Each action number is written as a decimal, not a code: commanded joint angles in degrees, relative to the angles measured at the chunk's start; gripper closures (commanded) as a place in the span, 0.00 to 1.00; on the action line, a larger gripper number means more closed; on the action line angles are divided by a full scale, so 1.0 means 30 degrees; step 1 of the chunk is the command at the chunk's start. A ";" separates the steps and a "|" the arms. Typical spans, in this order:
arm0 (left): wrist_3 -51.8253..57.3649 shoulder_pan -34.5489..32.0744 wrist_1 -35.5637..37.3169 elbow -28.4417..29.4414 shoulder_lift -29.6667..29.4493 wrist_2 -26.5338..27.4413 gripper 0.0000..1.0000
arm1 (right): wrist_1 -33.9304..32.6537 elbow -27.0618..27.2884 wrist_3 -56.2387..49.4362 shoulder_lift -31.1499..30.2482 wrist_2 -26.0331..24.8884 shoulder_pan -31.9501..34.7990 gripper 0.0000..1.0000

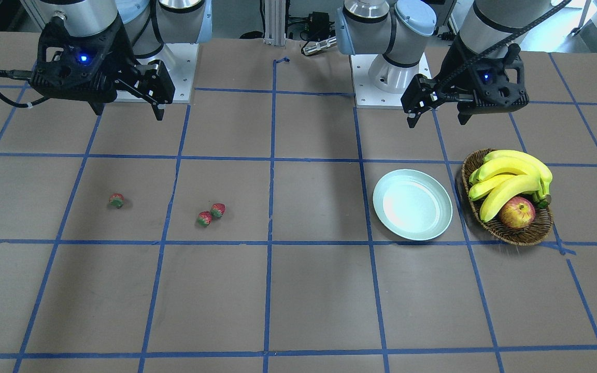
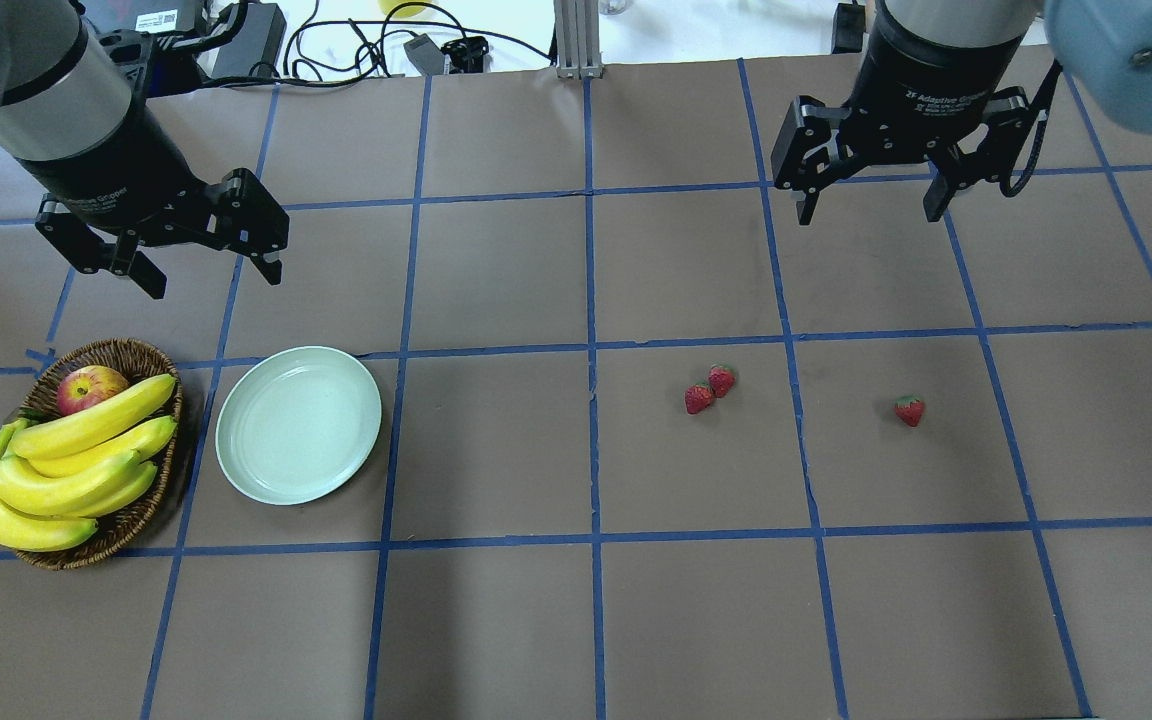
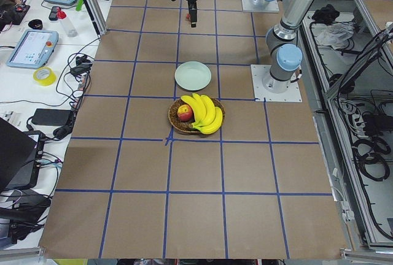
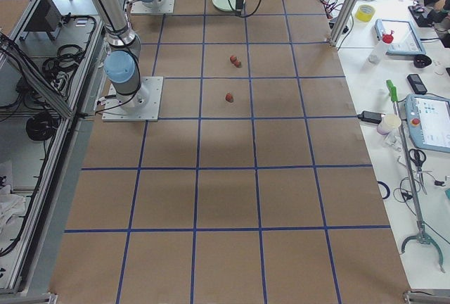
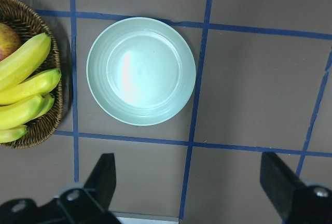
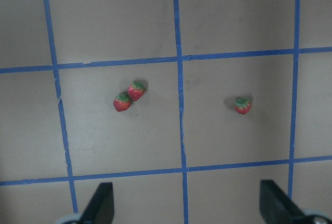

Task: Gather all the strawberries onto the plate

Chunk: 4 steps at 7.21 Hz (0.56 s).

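**Three strawberries on the tabletop, both hands open**

Front-facing view: the left hand [image 1: 437, 120] hangs above the tabletop [image 1: 319, 290] behind the plate [image 1: 412, 204], its fingers spread wide and empty. The right hand [image 1: 128, 111] hangs the same way, open. A lone strawberry [image 1: 116, 200] lies toward the robot's right. The paired strawberries [image 1: 204, 218] lie touching each other nearer the middle, well apart from the plate. A wicker basket [image 1: 516, 239] just beside the plate holds bananas [image 1: 511, 181] and an apple [image 1: 517, 212].

Overhead view: the plate sits between the wicker basket and the paired strawberries.

Left wrist view: the plate lies below the camera, with both fingertips [image 5: 104, 175] wide apart at the lower edge.

Right wrist view: all three strawberries show their green caps, and the fingertips are wide apart.

Side views: the strawberries and plate are tiny, and the hands' state cannot be read there.
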 commanded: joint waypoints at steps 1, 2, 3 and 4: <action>0.0001 -0.0019 0.0011 0.0001 0.0046 -0.0094 0.00 | 0.0056 0.0001 0.0007 0.0001 -0.0026 -0.0028 0.00; 0.0030 -0.0020 0.0011 0.0001 0.0191 -0.2126 0.00 | 0.0027 0.0001 0.0007 0.0001 -0.0026 0.0001 0.00; 0.0030 0.0009 -0.0018 0.0001 0.0193 -0.2320 0.00 | -0.0002 0.0001 0.0007 0.0001 -0.0026 0.0001 0.00; 0.0088 -0.0019 0.0011 -0.0115 0.0193 -0.0843 0.00 | 0.0027 0.0001 -0.0022 0.0001 -0.0026 0.0001 0.00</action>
